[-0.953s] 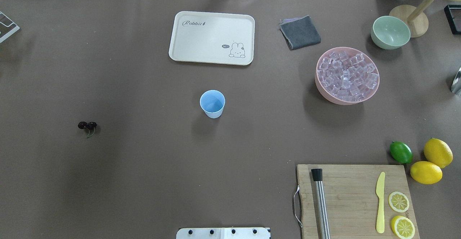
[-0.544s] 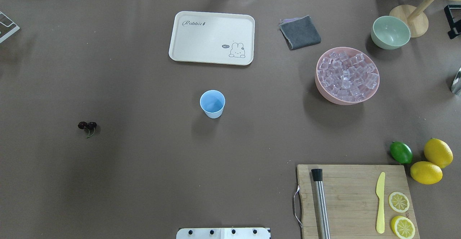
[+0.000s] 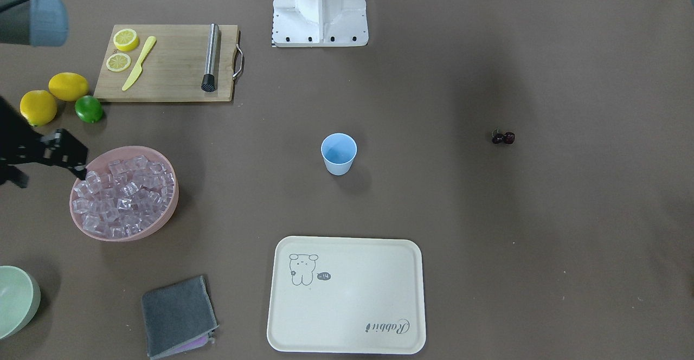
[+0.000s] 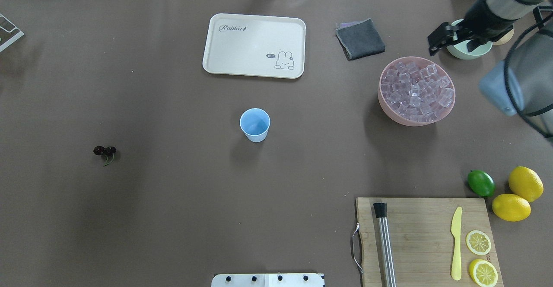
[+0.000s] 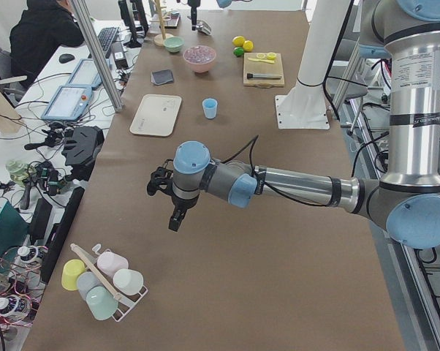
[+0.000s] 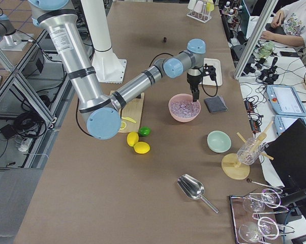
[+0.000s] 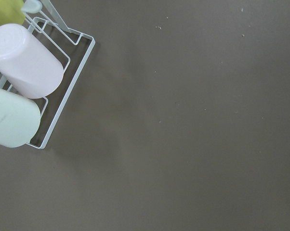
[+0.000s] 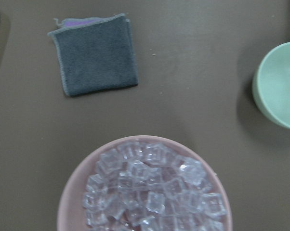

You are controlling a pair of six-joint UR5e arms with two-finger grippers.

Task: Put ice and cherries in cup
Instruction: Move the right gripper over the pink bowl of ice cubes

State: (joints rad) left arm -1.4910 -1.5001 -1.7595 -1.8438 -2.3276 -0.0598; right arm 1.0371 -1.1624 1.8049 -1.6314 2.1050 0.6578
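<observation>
The table (image 4: 173, 213) is covered in matte brown sheet, and a small light-blue plastic cup (image 4: 255, 125), tapered and smooth, stands upright and empty near its middle. Beyond the cup, away from the robot's base, lies a cream rectangular tray (image 4: 242, 49) with rounded corners. A wooden cutting board (image 4: 423, 235) with visible grain lies to the cup's right, nearer the base. Also right of the cup, well apart, sits a wide, round pink bowl (image 4: 399, 120) heaped with ice (image 4: 417, 90): clear, glassy, faintly pink cubes. The right gripper (image 6: 194, 94) hangs above that bowl; how wide its jaws stand I cannot tell. The left gripper (image 5: 175, 219) points down over bare table far to the cup's left, its opening likewise unclear. The cherries (image 4: 104, 150), a tiny dark glossy pair on thin stems, lie well left of the cup.
</observation>
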